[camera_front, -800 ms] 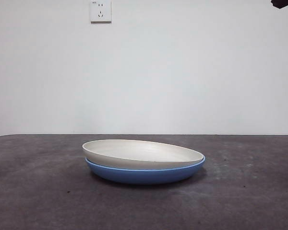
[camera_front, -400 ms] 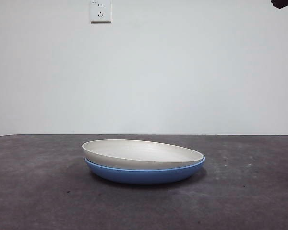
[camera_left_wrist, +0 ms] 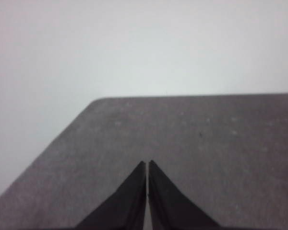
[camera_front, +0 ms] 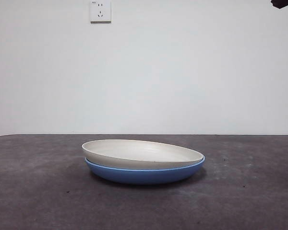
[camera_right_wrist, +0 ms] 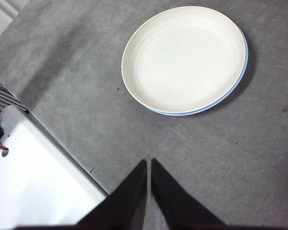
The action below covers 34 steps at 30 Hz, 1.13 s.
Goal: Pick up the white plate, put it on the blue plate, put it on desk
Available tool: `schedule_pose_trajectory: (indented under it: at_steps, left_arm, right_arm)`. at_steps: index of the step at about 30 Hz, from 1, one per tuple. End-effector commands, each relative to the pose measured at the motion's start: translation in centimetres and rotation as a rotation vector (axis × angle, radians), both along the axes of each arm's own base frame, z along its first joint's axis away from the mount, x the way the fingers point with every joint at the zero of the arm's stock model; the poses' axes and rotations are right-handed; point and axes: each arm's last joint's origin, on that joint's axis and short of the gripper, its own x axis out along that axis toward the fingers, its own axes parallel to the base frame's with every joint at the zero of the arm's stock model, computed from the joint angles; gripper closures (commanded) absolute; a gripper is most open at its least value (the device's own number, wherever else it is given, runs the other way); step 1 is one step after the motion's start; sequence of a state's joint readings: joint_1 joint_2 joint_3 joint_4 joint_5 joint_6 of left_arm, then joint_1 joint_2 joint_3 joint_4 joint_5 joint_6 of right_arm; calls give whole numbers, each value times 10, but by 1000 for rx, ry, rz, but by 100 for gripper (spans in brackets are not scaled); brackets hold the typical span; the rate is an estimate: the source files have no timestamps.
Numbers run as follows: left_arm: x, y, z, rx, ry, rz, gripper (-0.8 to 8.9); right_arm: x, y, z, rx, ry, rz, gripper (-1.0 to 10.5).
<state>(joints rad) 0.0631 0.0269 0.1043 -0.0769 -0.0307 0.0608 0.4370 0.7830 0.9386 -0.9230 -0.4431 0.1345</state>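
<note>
While the white plate is sitting nested in the blue plate on the desk, well ahead of the right gripper, both grippers are closed and empty.

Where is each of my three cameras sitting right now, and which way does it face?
Front view: low at desk height, looking level across the desk at the white plate resting in the blue plate; one black arm tip in the top corner.
Left wrist view: on the left arm, facing bare desk and wall; the left gripper shows, jaws together.
Right wrist view: on the right arm, high up, looking down at both plates; the right gripper shows, jaws together.
Front and right wrist views share the plates.
</note>
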Motion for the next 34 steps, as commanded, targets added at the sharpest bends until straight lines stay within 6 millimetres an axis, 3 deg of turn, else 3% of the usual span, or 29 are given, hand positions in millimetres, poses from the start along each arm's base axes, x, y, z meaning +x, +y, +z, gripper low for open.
schedule_pose_trajectory:
  at_steps: [1, 16, 34]
  left_arm:
    - [1, 0, -8, -10, 12, 6, 805]
    - [3, 0, -41, -41, 180, 8, 805]
    - [3, 0, -40, -95, 171, 11, 805]
  right_arm:
    - [1, 1, 6, 6, -27, 14, 939]
    - [1, 1, 6, 6, -28, 14, 939]
    - [1, 1, 6, 6, -28, 14, 939]
